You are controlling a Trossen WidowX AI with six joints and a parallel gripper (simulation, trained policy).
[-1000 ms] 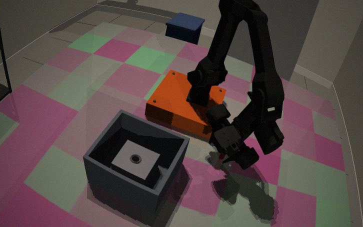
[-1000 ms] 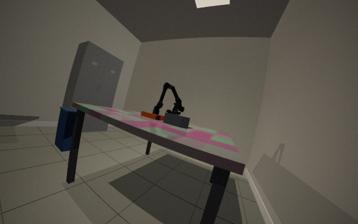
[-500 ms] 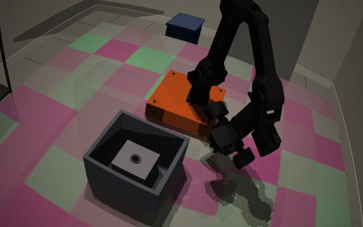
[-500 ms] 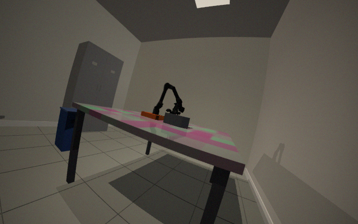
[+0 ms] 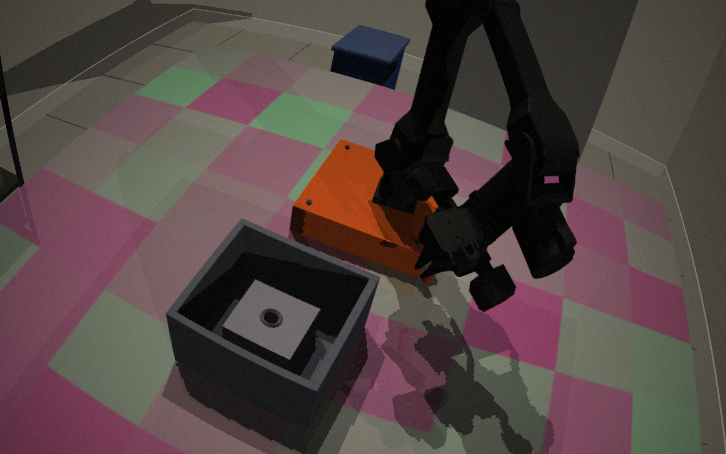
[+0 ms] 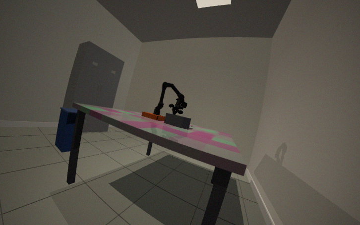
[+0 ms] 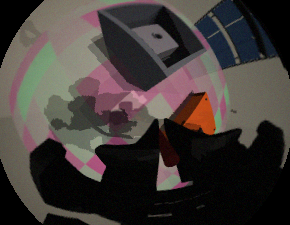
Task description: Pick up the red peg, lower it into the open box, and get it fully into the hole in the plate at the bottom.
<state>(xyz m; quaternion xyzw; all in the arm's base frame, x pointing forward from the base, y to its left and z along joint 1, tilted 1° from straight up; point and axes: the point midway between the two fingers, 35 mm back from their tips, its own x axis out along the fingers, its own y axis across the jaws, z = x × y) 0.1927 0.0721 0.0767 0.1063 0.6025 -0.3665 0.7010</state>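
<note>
My gripper (image 5: 424, 269) (image 6: 174, 112) (image 7: 160, 121) is shut on the red peg (image 5: 428, 278) (image 7: 170, 155). It holds the peg above the table, right of the box and near a corner of the orange block. The peg slants between the fingers in the wrist view; most of it is hidden in the top view, and the exterior view does not show it. The open grey box (image 5: 242, 360) (image 6: 177, 120) (image 7: 127, 54) stands upright. In it lies a light grey plate (image 5: 264, 297) (image 7: 164, 46) with an empty round hole (image 5: 270, 318) (image 7: 157, 36).
An orange block (image 5: 337, 180) (image 6: 150, 116) (image 7: 202, 114) lies behind the box, beneath part of the arm. The box walls rise above the plate on all sides. The table (image 6: 192, 135) has a pink and green checked top. A blue bin (image 5: 370, 43) (image 6: 64, 131) stands beyond it.
</note>
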